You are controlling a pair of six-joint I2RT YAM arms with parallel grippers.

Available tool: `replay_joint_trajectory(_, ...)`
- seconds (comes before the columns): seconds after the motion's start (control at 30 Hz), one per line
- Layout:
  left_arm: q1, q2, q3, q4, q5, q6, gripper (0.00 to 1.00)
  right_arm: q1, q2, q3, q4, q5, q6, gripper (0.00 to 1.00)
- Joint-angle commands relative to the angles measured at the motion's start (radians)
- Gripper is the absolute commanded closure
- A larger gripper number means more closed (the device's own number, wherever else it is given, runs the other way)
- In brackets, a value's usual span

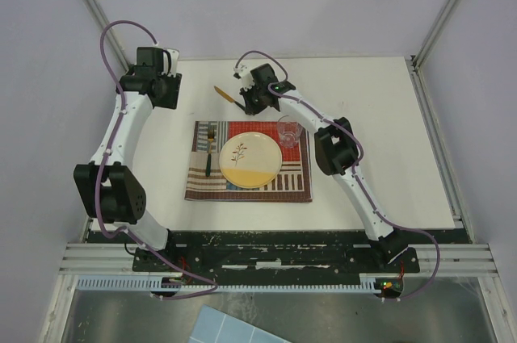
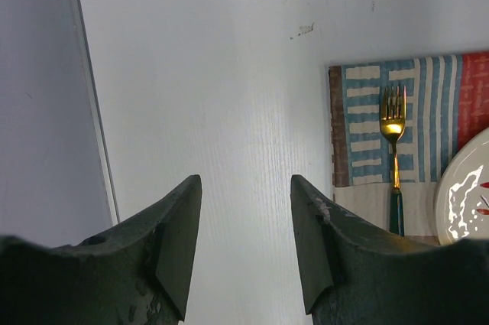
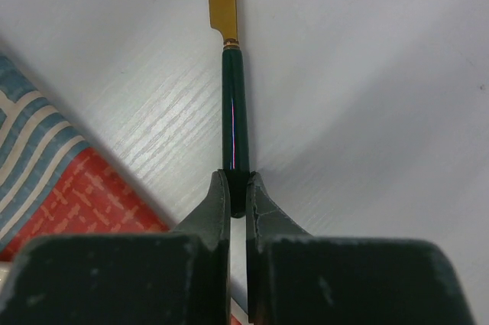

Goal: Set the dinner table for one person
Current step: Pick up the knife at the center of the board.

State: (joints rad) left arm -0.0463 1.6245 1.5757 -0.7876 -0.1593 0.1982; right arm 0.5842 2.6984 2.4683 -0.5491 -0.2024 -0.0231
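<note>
My right gripper (image 3: 238, 191) pinches the knife (image 3: 234, 111) handle just beyond the mat (image 1: 292, 186); my left gripper (image 2: 246, 218) hangs spread left of the mat, table (image 1: 388, 133) beneath both

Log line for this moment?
right gripper: shut on knife, off placemat | left gripper: open, empty | fork, plate, glass: on placemat

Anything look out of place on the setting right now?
Only the knife: it is off the placemat, slanted over bare dinner table beyond the mat's far edge, the right gripper shut on its green handle. The fork, plate and glass sit on the mat.
</note>
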Motion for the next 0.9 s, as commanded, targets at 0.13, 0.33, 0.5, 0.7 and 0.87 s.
replay_joint_trajectory(0.13,-0.001,-0.018,0.015,0.033,0.008,0.041,0.43,0.001,-0.033,0.036,-0.018,0.056,-0.038,0.99)
replay_joint_trajectory(0.33,-0.001,-0.040,-0.020,0.061,0.027,0.043,0.43,0.001,-0.092,0.012,0.014,0.097,-0.070,0.99)
replay_joint_trajectory(0.5,-0.001,-0.066,-0.070,0.097,0.056,0.031,0.43,0.001,-0.170,-0.023,0.028,0.129,-0.071,0.99)
replay_joint_trajectory(0.7,-0.001,-0.099,-0.136,0.138,0.094,0.025,0.43,0.001,-0.228,-0.012,0.017,0.156,-0.089,0.99)
replay_joint_trajectory(0.87,-0.001,-0.128,-0.178,0.157,0.117,0.020,0.43,0.000,-0.288,-0.035,-0.010,0.180,-0.088,0.99)
